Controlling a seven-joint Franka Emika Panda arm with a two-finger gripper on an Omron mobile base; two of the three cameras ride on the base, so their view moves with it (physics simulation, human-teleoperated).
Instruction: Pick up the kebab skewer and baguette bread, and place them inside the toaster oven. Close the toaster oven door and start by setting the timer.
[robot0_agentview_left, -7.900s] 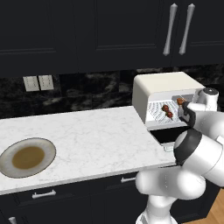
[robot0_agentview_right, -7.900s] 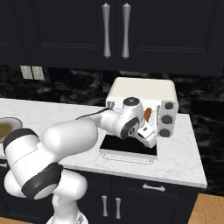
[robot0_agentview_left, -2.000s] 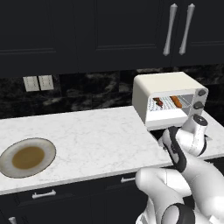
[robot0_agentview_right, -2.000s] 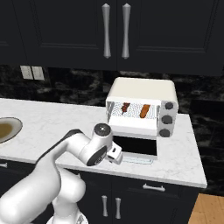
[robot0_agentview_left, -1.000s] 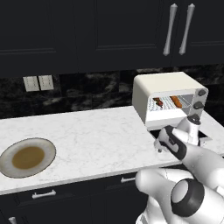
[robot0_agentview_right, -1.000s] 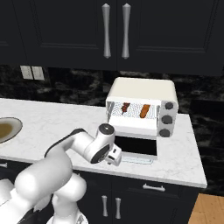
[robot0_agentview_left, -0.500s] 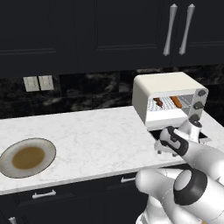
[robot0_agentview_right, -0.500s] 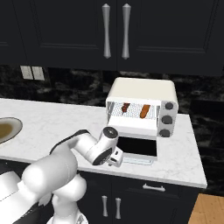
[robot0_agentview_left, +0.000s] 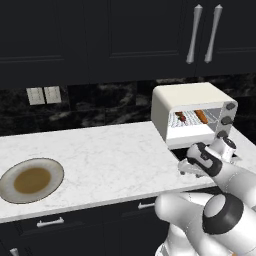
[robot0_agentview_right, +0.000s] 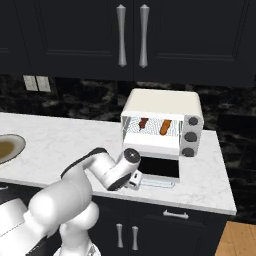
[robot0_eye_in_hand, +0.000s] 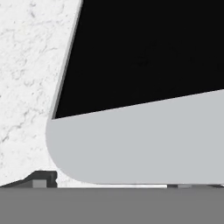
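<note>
The toaster oven stands open at the counter's right end. On its wire rack lie the kebab skewer and, to its right, the baguette bread. The toaster oven door lies folded down flat in front. My gripper hovers low at the door's front left corner, open and holding nothing. In the hand view the door's dark glass and its pale frame are very close, with my gripper spread wide below them.
A brown-centred plate sits at the counter's left end, its edge also in the right base view. White marble counter stretches between plate and oven. Dark cabinets hang above, and three knobs sit on the oven's right front.
The hand has edged a little closer to the door's front left corner. The skewer, the baguette and the door have not moved.
</note>
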